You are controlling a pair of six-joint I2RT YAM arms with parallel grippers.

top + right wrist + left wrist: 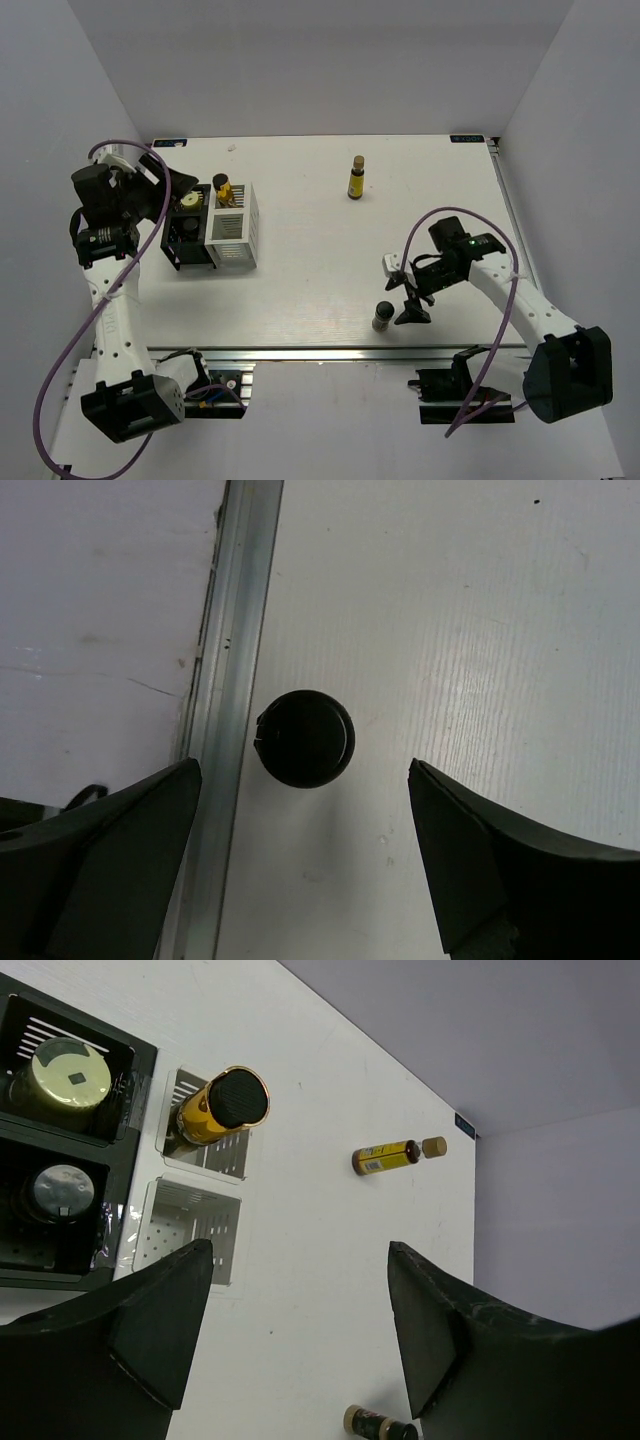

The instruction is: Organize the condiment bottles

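Observation:
A dark bottle [382,316] with a black cap stands near the table's front edge. My right gripper [406,300] is open just right of it. In the right wrist view the cap [305,738] sits just ahead of the open right gripper [302,800], between its finger lines. A yellow bottle [356,177] with a tan cap stands at the back middle. An amber bottle [223,190] with a black cap stands in the white slatted box [240,235]. My left gripper [185,192] is open and empty over the black stand [185,245]. A second dark bottle does not show.
The black stand [15,1260] holds two round-lidded jars, one yellowish [68,1070] and one grey [60,1190]. The white box's near compartment [190,1235] is open. A metal rail [225,730] runs along the table's front edge beside the dark bottle.

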